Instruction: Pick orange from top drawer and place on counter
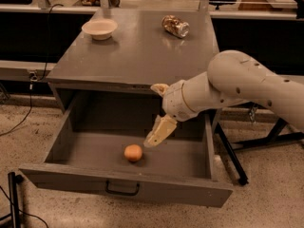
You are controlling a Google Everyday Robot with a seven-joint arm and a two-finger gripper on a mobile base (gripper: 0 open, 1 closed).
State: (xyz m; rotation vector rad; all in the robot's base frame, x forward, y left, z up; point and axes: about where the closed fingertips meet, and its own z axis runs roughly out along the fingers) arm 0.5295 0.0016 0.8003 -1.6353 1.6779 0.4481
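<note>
The orange [133, 153] lies on the floor of the pulled-out top drawer [123, 190], near the front and a bit left of centre. The gripper [151, 142] hangs inside the drawer just right of and slightly above the orange, pointing down and to the left, close to it but apart. My white arm reaches in from the right, over the drawer's right side. The grey counter [133, 56] stretches above and behind the drawer.
A white bowl [99, 28] stands at the counter's back left. A shiny can [175, 25] lies on its side at the back right. Dark table legs [230, 156] stand on the speckled floor right of the cabinet.
</note>
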